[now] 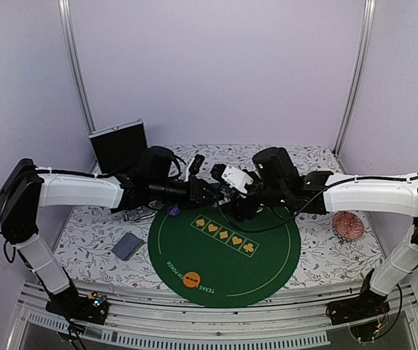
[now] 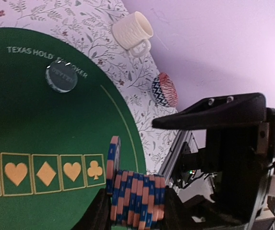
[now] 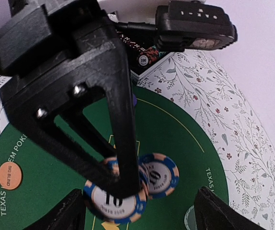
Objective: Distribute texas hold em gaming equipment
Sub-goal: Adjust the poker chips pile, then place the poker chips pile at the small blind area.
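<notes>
My left gripper (image 2: pixel 136 211) is shut on a sideways stack of blue-and-orange poker chips (image 2: pixel 137 199), held above the green round mat (image 1: pixel 267 255). One chip (image 2: pixel 112 155) at the stack's end stands out of line with the others. In the right wrist view the same chips (image 3: pixel 159 175) show face-on, marked 10, behind the left gripper's black finger (image 3: pixel 120 120). My right gripper (image 3: pixel 142 215) is open, its fingers wide on either side of the chips and not touching them. Both grippers meet over the mat's far edge (image 1: pixel 227 198). An orange disc (image 1: pixel 191 279) and a clear disc (image 2: pixel 61 76) lie on the mat.
Grey-blue cards (image 1: pixel 128 245) lie left of the mat. A black box (image 1: pixel 119 144) stands at the back left, with more chips (image 3: pixel 143 60) by it. A white mug (image 2: pixel 133 31) and a red patterned bowl (image 1: pixel 349 224) sit on the floral cloth to the right.
</notes>
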`<state>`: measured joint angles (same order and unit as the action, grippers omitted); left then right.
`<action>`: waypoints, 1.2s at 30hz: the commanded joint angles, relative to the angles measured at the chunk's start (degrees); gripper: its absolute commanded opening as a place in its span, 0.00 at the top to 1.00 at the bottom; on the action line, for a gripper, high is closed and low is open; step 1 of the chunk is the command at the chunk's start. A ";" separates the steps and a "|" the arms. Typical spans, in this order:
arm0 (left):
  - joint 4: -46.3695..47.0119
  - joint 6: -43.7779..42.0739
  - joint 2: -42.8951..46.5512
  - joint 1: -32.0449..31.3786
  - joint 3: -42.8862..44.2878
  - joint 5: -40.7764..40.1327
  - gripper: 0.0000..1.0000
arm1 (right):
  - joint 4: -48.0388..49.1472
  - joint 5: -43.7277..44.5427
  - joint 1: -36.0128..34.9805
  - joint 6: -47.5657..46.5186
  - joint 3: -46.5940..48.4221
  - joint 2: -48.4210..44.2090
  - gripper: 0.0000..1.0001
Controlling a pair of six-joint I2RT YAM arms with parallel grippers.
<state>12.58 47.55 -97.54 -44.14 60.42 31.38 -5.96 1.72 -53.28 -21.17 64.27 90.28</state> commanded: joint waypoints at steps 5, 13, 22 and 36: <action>-30.81 -19.91 7.14 2.94 -0.94 -25.64 1.00 | 0.87 -4.61 0.27 5.43 -5.28 -8.41 0.18; -44.22 -27.64 0.63 4.15 2.37 -38.41 1.00 | 0.65 -3.01 0.35 5.75 -7.93 -13.45 0.18; -43.62 -31.61 -7.73 6.69 3.66 -35.72 1.00 | -0.24 -2.22 0.23 5.45 -8.89 -15.12 0.18; -42.99 -32.87 -10.35 7.13 2.59 -29.97 0.73 | -0.37 -1.56 0.30 4.73 -9.53 -16.37 0.17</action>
<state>-29.47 15.59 -104.22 -37.58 65.19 -1.72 -6.24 -0.54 -53.08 -16.34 55.40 75.26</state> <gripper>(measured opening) 0.302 0.826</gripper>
